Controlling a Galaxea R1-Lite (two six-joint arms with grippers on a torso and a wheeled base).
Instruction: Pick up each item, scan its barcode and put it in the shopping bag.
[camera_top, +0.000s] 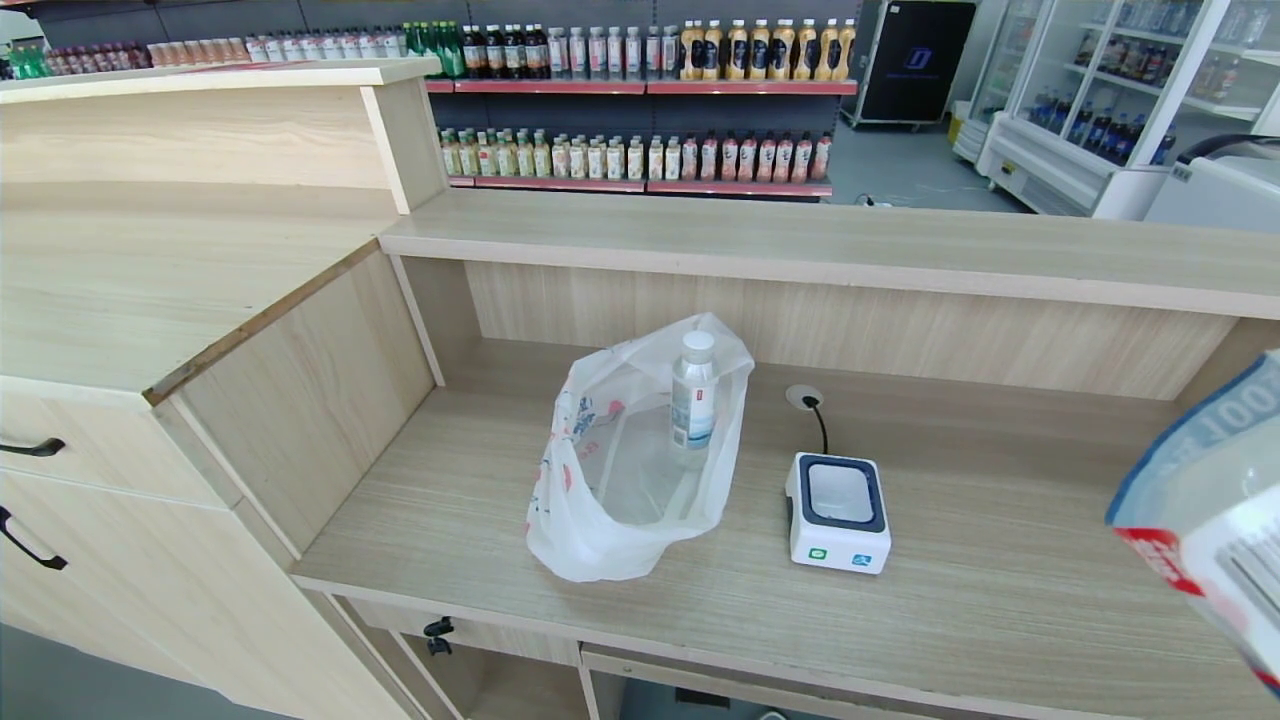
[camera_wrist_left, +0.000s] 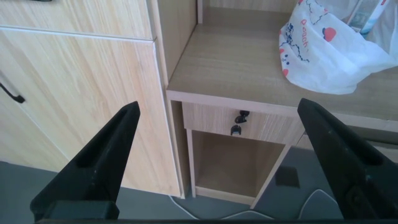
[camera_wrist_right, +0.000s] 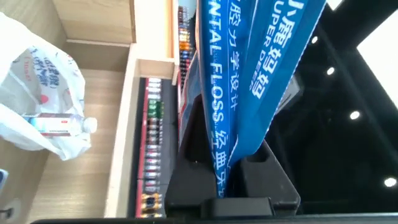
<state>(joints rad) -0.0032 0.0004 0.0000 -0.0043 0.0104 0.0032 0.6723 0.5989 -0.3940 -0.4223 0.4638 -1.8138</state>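
A white plastic shopping bag (camera_top: 620, 480) stands open on the wooden counter (camera_top: 1000, 600), with a clear bottle (camera_top: 693, 400) upright inside it. The white barcode scanner (camera_top: 838, 510) sits just right of the bag, its window facing up. A blue and white dental floss packet (camera_top: 1215, 510) hangs in the air at the far right, above the counter's right end. My right gripper (camera_wrist_right: 227, 155) is shut on that packet (camera_wrist_right: 249, 68). My left gripper (camera_wrist_left: 219, 106) is open and holds nothing, raised in front of the counter's left corner, with the bag (camera_wrist_left: 329, 56) beyond it.
A tall wooden cabinet (camera_top: 150, 300) with black handles walls off the counter's left side. A raised ledge (camera_top: 800, 245) runs along the back. A drawer lock with a key (camera_wrist_left: 237, 123) sits under the counter edge. Drink shelves and fridges stand behind.
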